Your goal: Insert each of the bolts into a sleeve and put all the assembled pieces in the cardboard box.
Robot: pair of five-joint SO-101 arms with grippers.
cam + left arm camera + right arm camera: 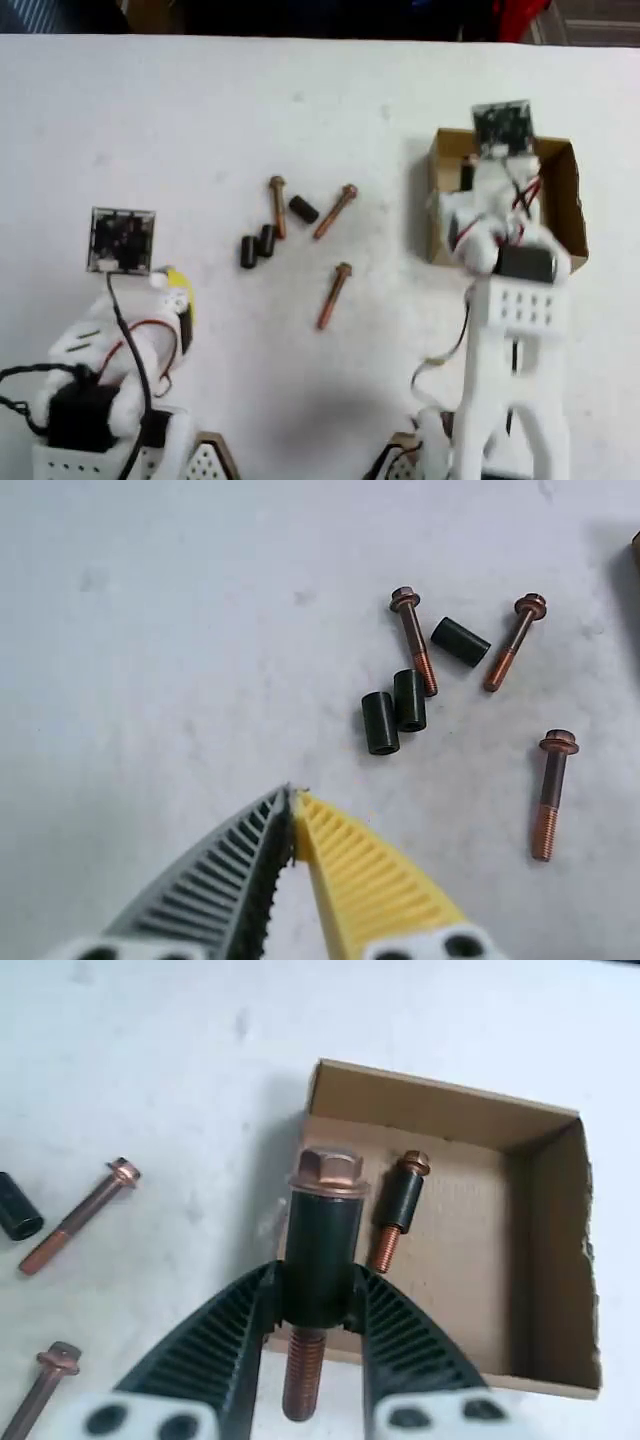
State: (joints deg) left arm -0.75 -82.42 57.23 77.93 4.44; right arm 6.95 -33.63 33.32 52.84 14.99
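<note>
Table [150, 630]: plain white. Loose bolts [413, 645] [512, 645] [551, 795]: copper-brown, with brighter orange threads. Loose sleeves [460, 641] [409, 699] [380, 722]: matte black. Left gripper [292, 792]: ribbed, with one grey finger [215, 880] and one yellow finger [370, 880]. Right gripper [315, 1280]: ribbed, black, on a white base. Assembled piece [322, 1245] between its fingers: black sleeve, copper bolt. Cardboard box [440, 1100]: tan brown; the second assembled piece [398, 1210] inside it is likewise black and copper.

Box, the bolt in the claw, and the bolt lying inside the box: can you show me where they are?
Box [430, 1110], right wrist view, on its back wall.
Held bolt [327, 1168], right wrist view, on its hex head.
Bolt in the box [385, 1248], right wrist view, on its threaded end.
</note>
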